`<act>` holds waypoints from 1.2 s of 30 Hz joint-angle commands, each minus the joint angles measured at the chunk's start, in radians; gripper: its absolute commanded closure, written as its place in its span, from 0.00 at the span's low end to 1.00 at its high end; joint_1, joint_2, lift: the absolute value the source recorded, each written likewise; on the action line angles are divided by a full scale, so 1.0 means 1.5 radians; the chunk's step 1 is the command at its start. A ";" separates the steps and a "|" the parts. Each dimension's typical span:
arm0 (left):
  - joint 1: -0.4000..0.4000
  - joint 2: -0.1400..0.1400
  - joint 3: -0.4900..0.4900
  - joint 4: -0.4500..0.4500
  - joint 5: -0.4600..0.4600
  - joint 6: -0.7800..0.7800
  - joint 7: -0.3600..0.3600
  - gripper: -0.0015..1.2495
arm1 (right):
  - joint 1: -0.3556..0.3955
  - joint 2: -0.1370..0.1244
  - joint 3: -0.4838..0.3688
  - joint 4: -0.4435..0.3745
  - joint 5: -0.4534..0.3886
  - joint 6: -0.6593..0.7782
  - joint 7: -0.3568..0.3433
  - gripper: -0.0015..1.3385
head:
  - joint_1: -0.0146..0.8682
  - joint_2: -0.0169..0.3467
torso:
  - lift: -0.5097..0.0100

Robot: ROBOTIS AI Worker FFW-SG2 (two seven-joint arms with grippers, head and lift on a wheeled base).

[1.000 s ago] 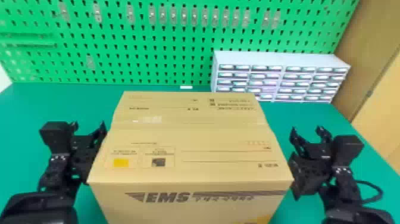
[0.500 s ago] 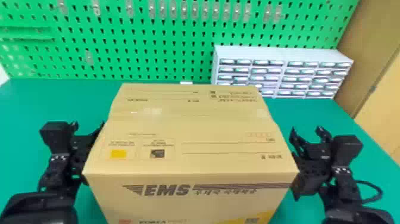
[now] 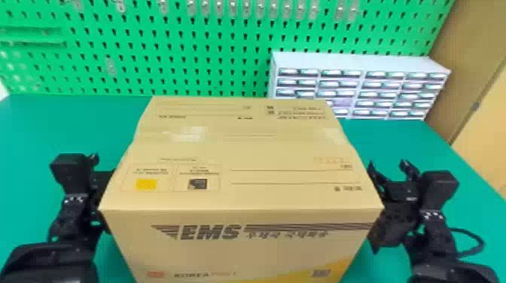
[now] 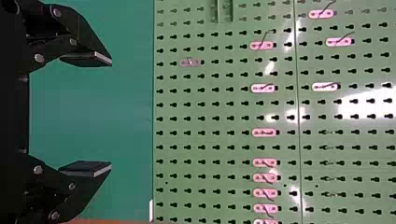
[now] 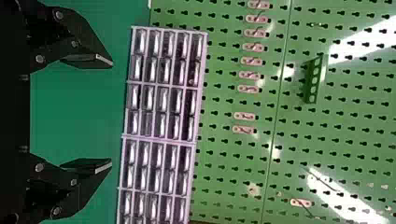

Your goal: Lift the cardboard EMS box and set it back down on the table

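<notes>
The cardboard EMS box (image 3: 241, 195) is between the two arms, its printed front face towards me and its top closed. Its underside is out of sight, so contact with the table cannot be told. My left gripper (image 3: 98, 175) is against the box's left side, partly hidden behind it. At the right side stands my right gripper (image 3: 387, 165), its body close against the cardboard and its fingers pointing forward. The left gripper (image 4: 111, 113) has its fingers spread with nothing between them. Likewise, the right gripper (image 5: 111, 113) is open around nothing.
The green table (image 3: 41, 128) extends behind and beside the box. A white drawer unit (image 3: 361, 64) stands at the back right, before a green pegboard (image 3: 211, 45) with small hanging hooks. A wooden panel (image 3: 485, 146) rises at the right.
The camera has come down towards the box; it looks larger, and more of its front face shows. It now covers more of the left gripper. The background has shifted up while both arms look nearly unchanged.
</notes>
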 commanded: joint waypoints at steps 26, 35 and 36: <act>0.000 0.000 -0.001 0.000 0.000 0.000 0.000 0.37 | 0.002 0.001 -0.003 0.000 0.005 -0.001 0.000 0.38 | 0.78 0.01 | 0.81; 0.000 0.000 -0.002 0.000 0.001 0.000 0.000 0.37 | -0.002 0.001 -0.004 0.000 0.005 -0.010 0.000 0.38 | 0.78 0.01 | 0.81; 0.000 0.000 -0.003 0.000 0.001 0.000 0.000 0.37 | -0.004 0.001 -0.004 0.000 0.005 -0.015 0.000 0.38 | 0.78 0.01 | 0.81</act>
